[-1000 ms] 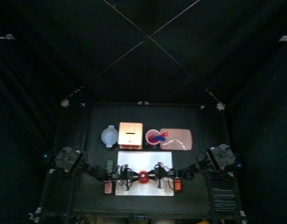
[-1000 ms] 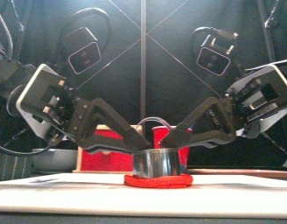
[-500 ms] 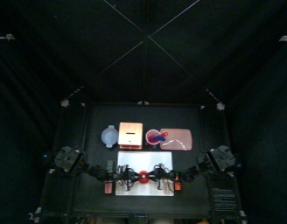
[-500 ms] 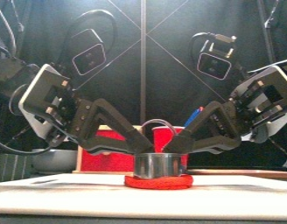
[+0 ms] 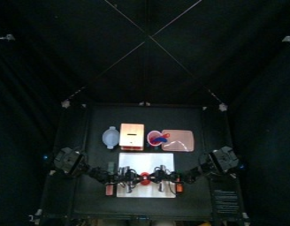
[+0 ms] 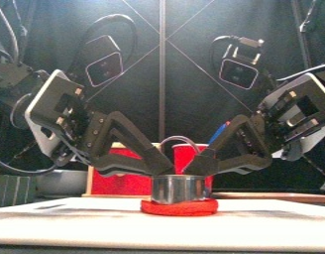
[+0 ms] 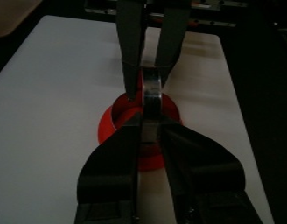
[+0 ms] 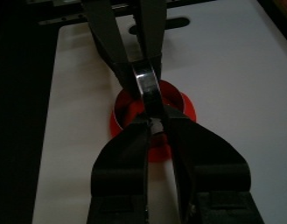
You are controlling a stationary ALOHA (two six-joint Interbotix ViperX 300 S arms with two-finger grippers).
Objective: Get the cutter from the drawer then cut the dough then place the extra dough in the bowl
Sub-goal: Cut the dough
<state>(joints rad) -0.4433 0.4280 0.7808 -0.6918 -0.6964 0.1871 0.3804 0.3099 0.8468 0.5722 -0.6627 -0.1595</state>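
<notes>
The round metal cutter [image 6: 180,186] stands upright on the flat red dough [image 6: 178,207], near the middle of the white cutting board [image 5: 148,161]. My left gripper [image 6: 162,159] reaches in from the left and my right gripper [image 6: 202,159] from the right. They meet over the cutter [image 5: 147,179], each shut on its top. In the left wrist view my jaws close on the metal rim [image 7: 150,87], with dough [image 7: 111,131] showing beside them. The right wrist view shows the same grip on the cutter [image 8: 143,83] above the dough [image 8: 184,109].
Behind the board stand the blue-grey bowl [image 5: 110,136] at the left, the wooden box [image 5: 132,135] in the middle and the pink tray [image 5: 183,144] with the red cup [image 5: 157,138] at the right.
Both arms have shifted slightly and their grippers sit a little lower. The cutter stays on the dough, held from both sides.
</notes>
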